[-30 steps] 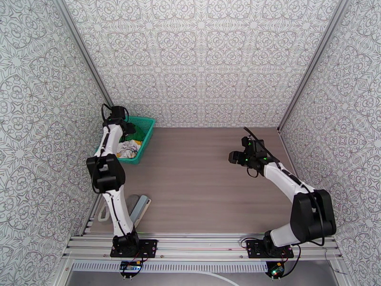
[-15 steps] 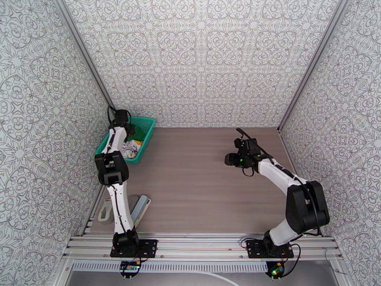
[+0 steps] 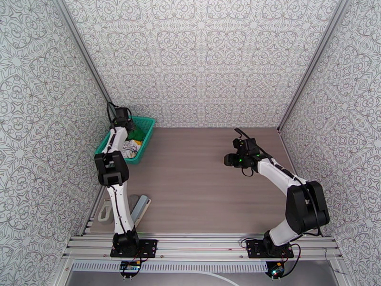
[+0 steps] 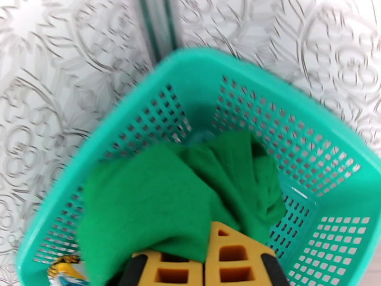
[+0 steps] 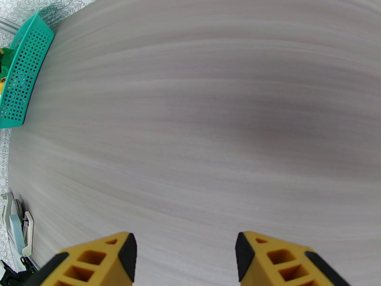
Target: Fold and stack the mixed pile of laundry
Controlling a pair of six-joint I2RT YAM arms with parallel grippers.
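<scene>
Mixed laundry pile is being held inside a teal-green plastic mesh basket of rectangular shape, which is sitting at about ten o'clock on the grey wood-grain table, tucked into the corner of the patterned walls. Two soft garments are being contained there. A bright green shirt of fuzzy, matte cloth is being bunched into thick, rounded folds at the twelve o'clock end of the basket. A white garment with teal, yellow and black print is being crumpled at the six o'clock end, touching the shirt. The basket's thin walls are being pierced by rows of small rectangular holes beneath a smooth, solid rim.

The left gripper, fitted with yellow plastic fingers bearing rectangular cut-outs, is being held inside the basket, its jaws being pressed together on a fold of the bright green shirt. The right gripper is being held above bare table at about two o'clock, well apart from the basket, its jaws being held apart with nothing between them.
</scene>
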